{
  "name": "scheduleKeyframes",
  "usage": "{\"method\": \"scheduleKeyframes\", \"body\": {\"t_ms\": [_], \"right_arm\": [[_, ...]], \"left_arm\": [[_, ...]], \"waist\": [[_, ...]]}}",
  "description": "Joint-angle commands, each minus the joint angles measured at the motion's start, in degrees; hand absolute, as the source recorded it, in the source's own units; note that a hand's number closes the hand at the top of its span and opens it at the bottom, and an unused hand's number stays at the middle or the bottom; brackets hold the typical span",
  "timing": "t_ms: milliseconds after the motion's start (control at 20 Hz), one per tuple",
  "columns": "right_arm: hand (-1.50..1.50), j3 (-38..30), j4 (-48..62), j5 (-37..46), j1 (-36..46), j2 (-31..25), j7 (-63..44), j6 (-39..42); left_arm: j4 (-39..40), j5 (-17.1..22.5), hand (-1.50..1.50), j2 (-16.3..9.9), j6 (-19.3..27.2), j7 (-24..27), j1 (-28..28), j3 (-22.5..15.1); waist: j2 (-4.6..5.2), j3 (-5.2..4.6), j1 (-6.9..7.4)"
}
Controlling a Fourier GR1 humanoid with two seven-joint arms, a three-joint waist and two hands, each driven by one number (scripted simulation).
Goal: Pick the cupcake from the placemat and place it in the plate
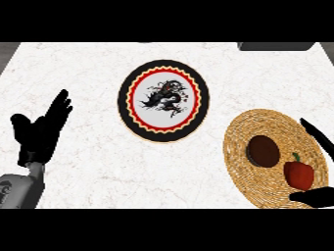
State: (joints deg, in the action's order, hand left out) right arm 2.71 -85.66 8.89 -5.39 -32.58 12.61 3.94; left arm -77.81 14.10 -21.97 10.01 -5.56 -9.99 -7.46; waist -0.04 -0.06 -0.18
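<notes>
A dark brown cupcake (263, 150) sits on a round woven straw placemat (250, 128) at the right of the counter. A red bell pepper (298, 174) stands on the same mat, just in front and to the right of the cupcake. My right hand (330, 158) is at the mat's right edge, open, with its fingers stretched along the far side of the pepper and its thumb below it, not touching the cupcake. A plate (163, 100) with a black rim, red ring and dragon picture lies at the centre. My left hand (40, 128) rests open at the left, fingers up.
A dark grey object (276, 46) shows at the counter's far right edge. The white marble counter top (90, 63) stretches between the plate and my left hand.
</notes>
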Motion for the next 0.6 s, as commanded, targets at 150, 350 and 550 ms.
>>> {"method": "scheduleKeyframes", "body": {"t_ms": [150,350,550], "right_arm": [[-1.50,3.4,-2.8,9.1,3.3,-1.6,-11.6,1.4],[-1.50,4.4,-2.7,12.6,2.8,-0.2,-14.2,3.0],[-1.50,5.2,3.3,14.7,10.6,1.0,-16.9,7.7]], "left_arm": [[-3.8,-0.7,0.00,-0.4,-0.1,-3.6,0.3,1.8],[4.9,-3.1,0.00,2.4,-1.6,1.7,-2.8,2.8],[-4.5,-4.9,0.00,4.2,0.8,-3.4,2.0,0.3]], "waist": [[-0.03,0.04,0.38],[0.10,0.02,-0.14],[0.05,0.07,0.60]]}}
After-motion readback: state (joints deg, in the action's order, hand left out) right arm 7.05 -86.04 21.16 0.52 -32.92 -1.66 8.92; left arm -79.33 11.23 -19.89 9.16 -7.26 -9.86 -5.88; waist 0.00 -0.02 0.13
